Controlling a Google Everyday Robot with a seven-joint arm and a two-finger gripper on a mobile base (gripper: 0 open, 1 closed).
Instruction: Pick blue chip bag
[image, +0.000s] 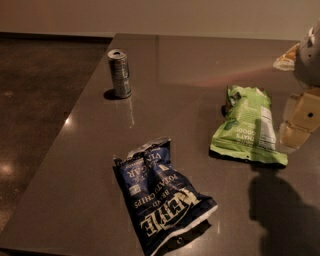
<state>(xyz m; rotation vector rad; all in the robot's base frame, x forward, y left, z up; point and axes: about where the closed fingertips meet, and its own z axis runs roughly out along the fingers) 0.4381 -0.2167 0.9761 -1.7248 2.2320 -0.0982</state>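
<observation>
The blue chip bag (160, 197) lies flat on the dark table (195, 65), near its front edge. It is crinkled, dark navy, with large white lettering. My gripper (300, 122) hangs at the right edge of the view, above the table and just right of a light green snack bag (248, 125). It is well to the right of the blue bag and farther back, apart from it. Part of the gripper is cut off by the frame edge. Its shadow falls on the table at the front right.
A silver can (120, 73) stands upright at the back left of the table. The small yellowish thing at the back right is a finger of my gripper. The table's left edge runs diagonally, with dark floor (35, 100) beyond.
</observation>
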